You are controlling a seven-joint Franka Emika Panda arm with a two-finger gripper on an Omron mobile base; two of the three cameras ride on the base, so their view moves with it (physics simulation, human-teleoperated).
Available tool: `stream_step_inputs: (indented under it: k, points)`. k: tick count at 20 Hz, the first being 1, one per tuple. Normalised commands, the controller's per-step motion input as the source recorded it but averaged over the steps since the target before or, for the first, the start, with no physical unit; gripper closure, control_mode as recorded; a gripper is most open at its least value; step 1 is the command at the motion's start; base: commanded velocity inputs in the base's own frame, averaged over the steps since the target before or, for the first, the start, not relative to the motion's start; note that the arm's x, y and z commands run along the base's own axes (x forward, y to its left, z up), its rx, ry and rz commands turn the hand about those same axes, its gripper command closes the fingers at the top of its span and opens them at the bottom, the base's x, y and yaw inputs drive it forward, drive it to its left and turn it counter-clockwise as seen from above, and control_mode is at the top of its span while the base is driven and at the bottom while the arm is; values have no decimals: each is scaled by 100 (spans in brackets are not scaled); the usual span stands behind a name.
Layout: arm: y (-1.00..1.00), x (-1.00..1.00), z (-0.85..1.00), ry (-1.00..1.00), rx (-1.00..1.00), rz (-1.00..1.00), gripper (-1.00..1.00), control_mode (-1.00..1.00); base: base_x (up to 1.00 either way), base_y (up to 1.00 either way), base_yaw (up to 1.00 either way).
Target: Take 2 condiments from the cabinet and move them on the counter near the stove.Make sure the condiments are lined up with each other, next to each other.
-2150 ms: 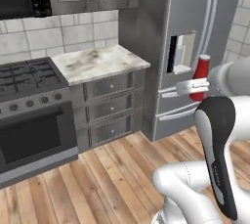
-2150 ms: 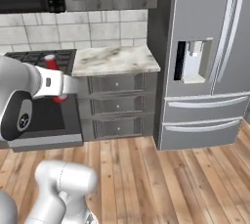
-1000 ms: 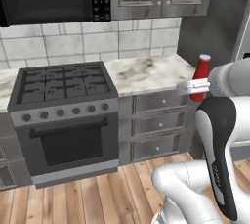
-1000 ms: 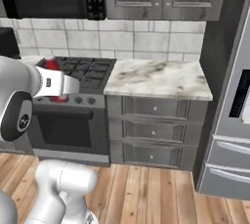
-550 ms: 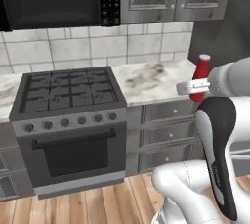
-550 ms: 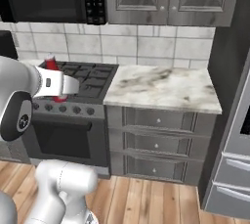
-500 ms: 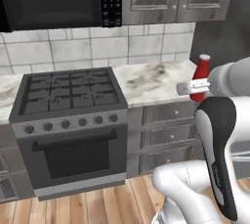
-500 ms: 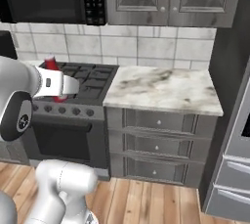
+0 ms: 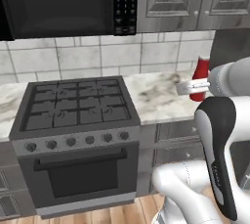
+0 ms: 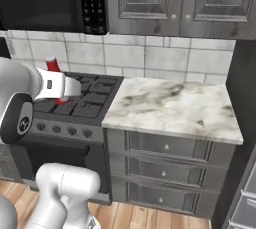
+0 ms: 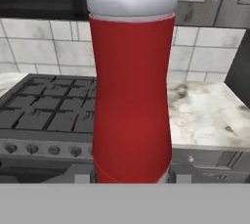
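My gripper is shut on a slim red condiment bottle, held upright in the air in front of the marble counter. From the right base view the gripper and bottle hang in front of the stove. The hand view has the bottle close up, with a pale flat end at its top. Left of the counter stands the dark gas stove with black grates. The cabinet is out of view.
A black microwave hangs over the stove. Grey door cabinets sit above the counter and grey drawers below it. A tiled wall runs behind. Wood floor lies in front.
The base has driven, so the whole scene slid right in the left base view and the stove sits closer and more central. The bottle stays in the gripper as before.
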Motion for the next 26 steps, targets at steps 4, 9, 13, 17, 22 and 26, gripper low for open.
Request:
stream_step_inputs:
  k: [4, 9, 13, 17, 22, 26]
  points:
    - [0, 0, 0, 0, 0, 0, 100, 100, 55, 3, 12]
    - [0, 0, 0, 0, 0, 0, 100, 100, 54, 5, 11]
    - [0, 0, 0, 0, 0, 0, 100, 100, 50, 0, 10]
    - [0, 0, 0, 0, 0, 0, 100, 100, 48, 0, 6]
    - [0, 0, 0, 0, 0, 0, 100, 100, 46, 0, 3]
    - [0, 0, 0, 0, 0, 0, 100, 100, 43, 0, 1]
